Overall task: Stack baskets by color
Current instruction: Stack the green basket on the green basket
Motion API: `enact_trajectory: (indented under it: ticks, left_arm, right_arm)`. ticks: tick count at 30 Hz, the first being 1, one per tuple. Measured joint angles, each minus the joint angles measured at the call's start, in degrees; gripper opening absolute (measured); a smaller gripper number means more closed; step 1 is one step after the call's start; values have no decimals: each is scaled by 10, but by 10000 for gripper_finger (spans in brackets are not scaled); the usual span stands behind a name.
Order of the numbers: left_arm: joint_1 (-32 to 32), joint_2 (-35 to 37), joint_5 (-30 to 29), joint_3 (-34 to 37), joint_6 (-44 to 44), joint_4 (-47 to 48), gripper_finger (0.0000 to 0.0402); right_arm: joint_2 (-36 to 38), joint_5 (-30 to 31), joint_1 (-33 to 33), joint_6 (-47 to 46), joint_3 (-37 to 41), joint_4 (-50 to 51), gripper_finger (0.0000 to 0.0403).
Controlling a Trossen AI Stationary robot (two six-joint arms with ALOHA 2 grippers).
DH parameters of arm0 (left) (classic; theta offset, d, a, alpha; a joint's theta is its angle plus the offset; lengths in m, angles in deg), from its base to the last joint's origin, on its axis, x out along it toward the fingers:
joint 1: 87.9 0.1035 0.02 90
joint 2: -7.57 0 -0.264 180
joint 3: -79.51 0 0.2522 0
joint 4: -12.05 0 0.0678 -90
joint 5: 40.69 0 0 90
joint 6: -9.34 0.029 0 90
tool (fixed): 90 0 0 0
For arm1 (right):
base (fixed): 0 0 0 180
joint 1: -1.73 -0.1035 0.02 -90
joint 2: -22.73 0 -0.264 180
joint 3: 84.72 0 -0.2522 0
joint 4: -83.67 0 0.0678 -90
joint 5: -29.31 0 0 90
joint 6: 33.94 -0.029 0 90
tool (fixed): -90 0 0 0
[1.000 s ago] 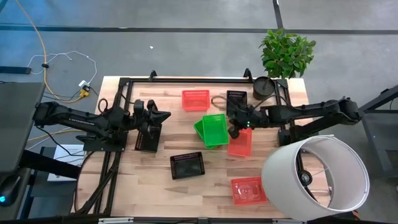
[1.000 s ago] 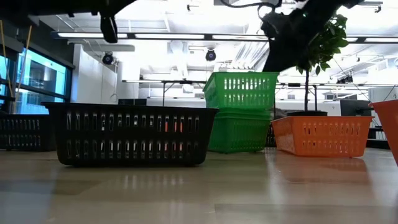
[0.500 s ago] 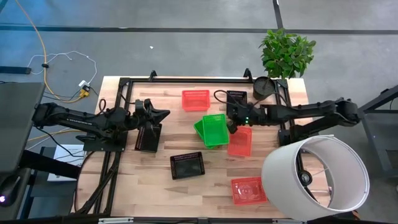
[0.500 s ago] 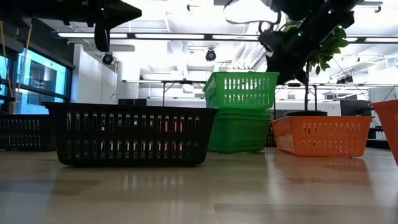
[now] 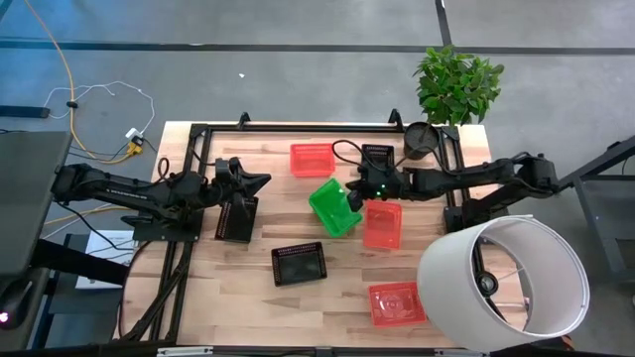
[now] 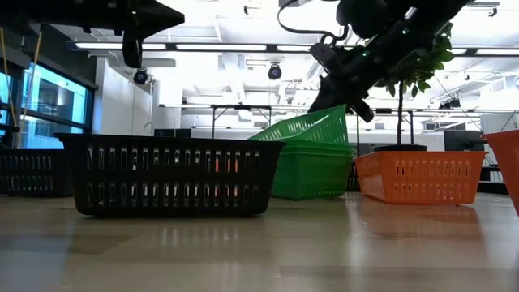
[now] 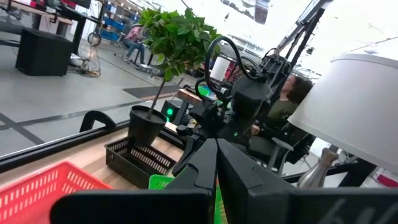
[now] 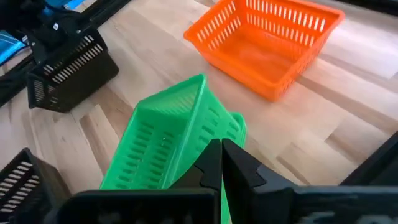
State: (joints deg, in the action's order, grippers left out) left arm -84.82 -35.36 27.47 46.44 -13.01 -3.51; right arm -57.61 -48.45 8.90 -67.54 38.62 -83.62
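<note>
The lampshade [image 5: 504,283] hides the counter's five o'clock corner; the lower green basket [image 6: 312,172] sits half-hidden behind the black basket [image 6: 169,174] — low view.

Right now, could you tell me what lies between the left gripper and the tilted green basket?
Only bare wooden table, in the high view, between the left gripper and the tilted green basket.

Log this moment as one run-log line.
right gripper: shut on upper green basket, tilting it | left gripper: shut, empty, above black basket
</note>
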Motion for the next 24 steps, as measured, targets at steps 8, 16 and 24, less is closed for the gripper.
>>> enact_trajectory:
  ticks: [8,16,24]
  left_arm:
    - [0,0,-13,0,-1,0,0]
    - [0,0,-25,0,-2,0,0]
    - [0,0,-31,0,-15,0,0]
  right_arm:
    - [35,13,4,51,0,41,0]
    - [90,-99,3,134,-1,-1,0]
    - [20,-191,34,179,0,-29,0]
